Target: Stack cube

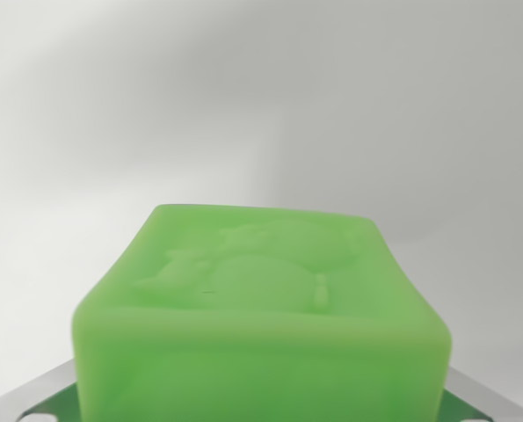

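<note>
A pale green cube [261, 308] with a raised figure moulded into its top face fills the lower middle of the wrist view, very close to the camera. Grey metal fingers [37, 396] show at the bottom left and bottom right corners, pressed against the cube's two sides. My gripper [261, 409] is shut on this cube. The cube's underside and whatever lies below it are hidden. No second cube is in view.
Behind the cube stretches a plain white surface [261, 105], with a soft grey shadow across the upper right.
</note>
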Motion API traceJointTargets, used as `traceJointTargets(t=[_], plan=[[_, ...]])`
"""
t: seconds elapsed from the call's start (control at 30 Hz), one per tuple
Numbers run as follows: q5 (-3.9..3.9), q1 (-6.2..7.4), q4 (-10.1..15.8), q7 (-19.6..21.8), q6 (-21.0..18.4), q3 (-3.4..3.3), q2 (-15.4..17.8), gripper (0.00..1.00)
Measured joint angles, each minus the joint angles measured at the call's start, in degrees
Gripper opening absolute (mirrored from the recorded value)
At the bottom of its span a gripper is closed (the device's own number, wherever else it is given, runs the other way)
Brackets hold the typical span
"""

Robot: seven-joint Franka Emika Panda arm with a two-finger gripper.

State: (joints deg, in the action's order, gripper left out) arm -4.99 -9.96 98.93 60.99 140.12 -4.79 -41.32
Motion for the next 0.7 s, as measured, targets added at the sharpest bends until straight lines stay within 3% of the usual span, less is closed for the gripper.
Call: traceJointTargets(t=[0.7], plan=[[0.32,0.31,0.76,0.15,-5.56,-0.53,6.57,0.0]])
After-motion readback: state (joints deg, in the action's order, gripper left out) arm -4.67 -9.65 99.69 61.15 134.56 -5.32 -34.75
